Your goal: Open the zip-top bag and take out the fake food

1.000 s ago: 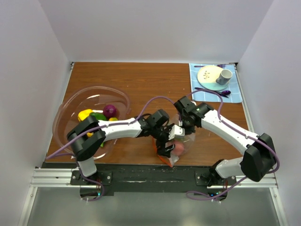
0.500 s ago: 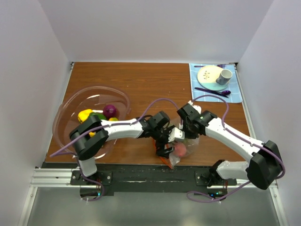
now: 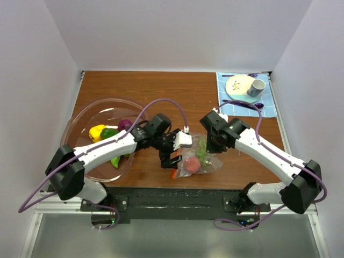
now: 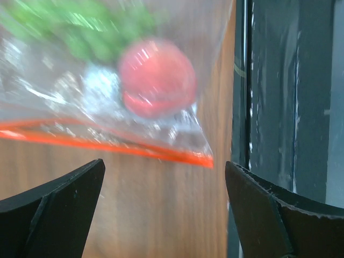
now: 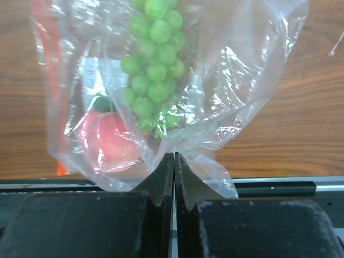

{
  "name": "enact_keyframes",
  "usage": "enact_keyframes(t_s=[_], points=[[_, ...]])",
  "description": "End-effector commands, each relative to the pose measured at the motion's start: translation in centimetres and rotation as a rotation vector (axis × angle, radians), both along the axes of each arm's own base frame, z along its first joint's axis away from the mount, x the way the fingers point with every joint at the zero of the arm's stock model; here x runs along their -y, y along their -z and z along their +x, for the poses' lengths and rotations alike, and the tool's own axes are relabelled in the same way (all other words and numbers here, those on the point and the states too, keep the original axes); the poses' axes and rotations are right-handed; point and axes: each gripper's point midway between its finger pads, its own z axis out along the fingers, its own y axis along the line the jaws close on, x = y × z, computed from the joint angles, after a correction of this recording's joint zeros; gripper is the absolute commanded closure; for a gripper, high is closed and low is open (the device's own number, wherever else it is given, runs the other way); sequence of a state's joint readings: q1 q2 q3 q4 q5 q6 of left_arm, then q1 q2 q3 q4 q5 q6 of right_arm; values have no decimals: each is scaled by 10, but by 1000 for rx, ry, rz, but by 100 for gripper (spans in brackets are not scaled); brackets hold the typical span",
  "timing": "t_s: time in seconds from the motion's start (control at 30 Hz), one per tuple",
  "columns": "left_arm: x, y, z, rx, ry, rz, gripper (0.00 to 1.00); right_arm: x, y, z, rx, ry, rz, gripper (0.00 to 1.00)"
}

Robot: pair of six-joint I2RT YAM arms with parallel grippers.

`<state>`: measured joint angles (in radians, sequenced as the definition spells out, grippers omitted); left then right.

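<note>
I'm seeing the zip-top bag (image 3: 207,161) lying on the table (image 3: 161,91) near its front edge, between the two arms. The right gripper (image 3: 213,144) is fully closed, and in the right wrist view its fingertips (image 5: 166,169) are pressing together on a bunched fold of the bag's (image 5: 231,86) clear film. I'm calling that a pinch on the bag. The left gripper (image 3: 176,151) is spread as wide as it goes and holding nothing. In its wrist view the two fingers (image 4: 59,209) are sitting well apart, just short of the orange-red zip strip (image 4: 107,141). The bag is touching neither of them.

Fake food inside the bag: a pink-red piece (image 3: 191,164) near the zip end and a bunch of green grapes (image 5: 153,64) beside it, toward the right gripper. Blur in the left wrist view is hiding whether the zip is open.

More fake food is sitting in the clear bowl (image 3: 86,113) on the left: a yellow piece (image 3: 97,130), a green piece (image 3: 110,133) and a purple piece (image 3: 124,124).
</note>
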<state>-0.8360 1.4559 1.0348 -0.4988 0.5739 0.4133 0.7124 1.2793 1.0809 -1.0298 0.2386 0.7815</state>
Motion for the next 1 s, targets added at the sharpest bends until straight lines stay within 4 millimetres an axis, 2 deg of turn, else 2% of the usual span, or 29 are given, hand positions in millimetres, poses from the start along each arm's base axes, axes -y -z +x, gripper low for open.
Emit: enact_keyframes(t_s=[0.0,0.07,0.1,0.23,0.3,0.37,0.57,0.6,0.67,0.7,0.8,0.93,0.97], points=[[-19,28,-8,-37,-10,72,0,-6,-35,17,76,-14,2,100],[-20,29,-6,-23,-17,70,0,-4,-44,22,97,-14,-11,100],[-20,31,-4,-14,-18,77,0,-5,-57,26,119,-13,-3,100],[-29,53,10,45,-54,122,0,-8,-89,37,179,-18,7,100],[-27,59,20,61,-77,107,0,-12,-97,39,189,-22,25,100],[-25,64,26,66,-78,106,0,-12,-94,37,178,-24,24,100],[-32,88,43,85,-90,146,0,7,-67,22,138,-7,-35,100],[-28,84,46,85,-92,130,0,13,-54,16,109,-7,-67,100],[-18,77,44,51,-82,88,0,17,-40,10,77,1,-81,100],[-10,69,46,47,-77,60,0,18,-26,5,52,-2,-90,100],[7,55,42,-16,-62,8,0,18,-2,-3,9,1,-87,100],[24,50,32,-18,-16,-14,0,17,26,-13,-43,-6,-87,100],[29,54,25,-17,9,-3,0,18,33,-15,-56,-4,-102,100]])
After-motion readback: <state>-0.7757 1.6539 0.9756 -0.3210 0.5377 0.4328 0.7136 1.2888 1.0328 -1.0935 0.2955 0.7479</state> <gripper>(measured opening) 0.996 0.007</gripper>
